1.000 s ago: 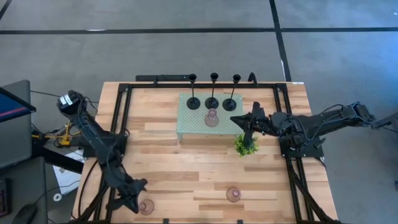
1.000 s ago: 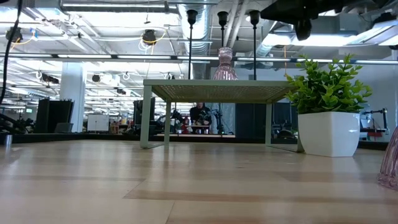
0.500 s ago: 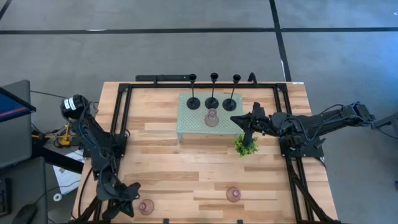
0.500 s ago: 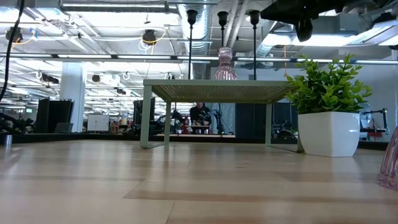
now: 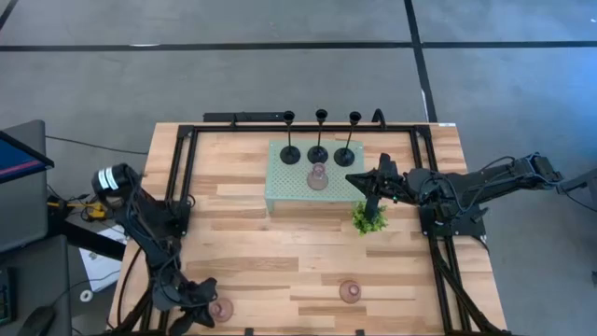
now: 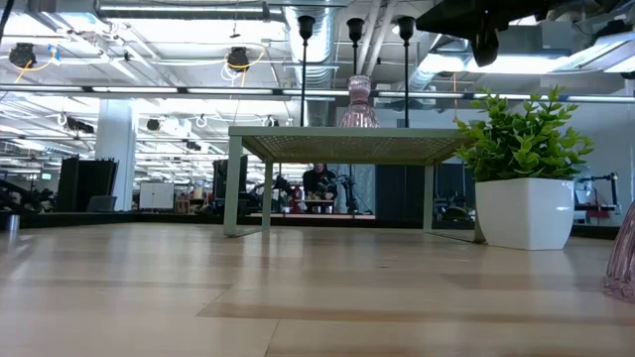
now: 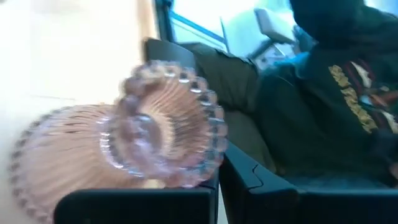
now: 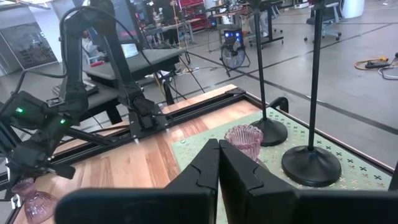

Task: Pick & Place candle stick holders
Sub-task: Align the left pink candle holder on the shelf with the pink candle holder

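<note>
— Jaws pressed together on left gripper (image 5: 200, 314), pinching nothing, low at the near-left corner of the table (image 5: 252, 261).
— And the target?
— Pink holder (image 5: 220, 310) just beside the tips, filling the left wrist view. Touching or not, impossible to say.
— Best way in?
— Spread wide first, back off a little, straddle the beaded rim, then close gently on the ribbed body. Glassy, so probably slippery. No shoving with shut tips: risk of tipping it or rolling it off the edge.
— Then where?
— Likely onto the pale green tray (image 5: 280, 194), beside third pink holder (image 5: 318, 176) and in front of three black holders (image 5: 318, 152). Second pink holder (image 5: 351, 292) on bare wood near the front edge.
— Right side?
— Right gripper (image 5: 366, 180) pinched shut too, empty, parked above the tray's right end near the plant (image 5: 369, 219). Worth keeping clear of those thin stems.
</note>
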Tool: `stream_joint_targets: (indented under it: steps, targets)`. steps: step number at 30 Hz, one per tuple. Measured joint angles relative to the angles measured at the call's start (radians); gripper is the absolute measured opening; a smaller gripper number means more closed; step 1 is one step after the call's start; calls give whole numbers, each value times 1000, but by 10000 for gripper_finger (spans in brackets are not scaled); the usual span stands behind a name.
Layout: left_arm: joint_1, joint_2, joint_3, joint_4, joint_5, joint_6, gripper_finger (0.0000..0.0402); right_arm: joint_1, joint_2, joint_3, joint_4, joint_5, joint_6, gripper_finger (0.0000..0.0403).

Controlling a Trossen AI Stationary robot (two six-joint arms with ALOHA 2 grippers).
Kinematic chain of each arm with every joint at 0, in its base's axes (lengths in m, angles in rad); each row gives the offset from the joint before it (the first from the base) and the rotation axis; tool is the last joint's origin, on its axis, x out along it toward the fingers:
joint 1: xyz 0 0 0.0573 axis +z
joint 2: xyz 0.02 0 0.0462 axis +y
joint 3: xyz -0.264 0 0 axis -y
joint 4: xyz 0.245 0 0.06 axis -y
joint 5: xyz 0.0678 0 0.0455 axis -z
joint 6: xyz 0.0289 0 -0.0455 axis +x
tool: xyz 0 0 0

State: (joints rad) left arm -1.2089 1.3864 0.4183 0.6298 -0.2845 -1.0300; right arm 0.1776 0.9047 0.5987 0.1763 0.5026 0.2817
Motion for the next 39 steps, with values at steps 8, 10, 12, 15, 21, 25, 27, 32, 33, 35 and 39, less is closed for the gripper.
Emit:
stream_joint_targets:
  steps: [8, 10, 12, 15, 21, 25, 27, 32, 33, 35, 39]
  targets:
    - [52, 29, 0, -2, -161, 86, 3, 0, 0, 0, -20, 0, 0, 0]
    - [74, 29, 0, 0, -203, 133, 3, 0, 0, 0, -20, 0, 0, 0]
    - [102, 29, 0, -1, -221, 173, 3, 0, 0, 0, -20, 0, 0, 0]
    - [148, 29, 0, -1, -223, 211, 3, 0, 0, 0, -23, 0, 0, 0]
    - [239, 29, 0, 0, -211, 279, 3, 0, 0, 0, -58, 0, -1, 0]
    - [315, 29, 0, -1, -209, 347, 3, 0, 0, 0, -75, 0, -1, 0]
    - [357, 29, 0, 0, -209, 384, 3, 0, 0, 0, -75, 0, -1, 0]
    - [462, 29, 0, 0, -192, 479, 3, 0, 0, 0, -75, 0, -1, 0]
    - [485, 29, 0, 1, -178, 493, 3, 0, 0, 0, -75, 0, -1, 0]
    - [528, 29, 0, 8, -153, 518, 4, 0, 0, 0, -76, -2, -1, 0]
    - [609, 29, 0, 8, -117, 577, 4, 0, 0, 0, -82, -3, -1, 0]
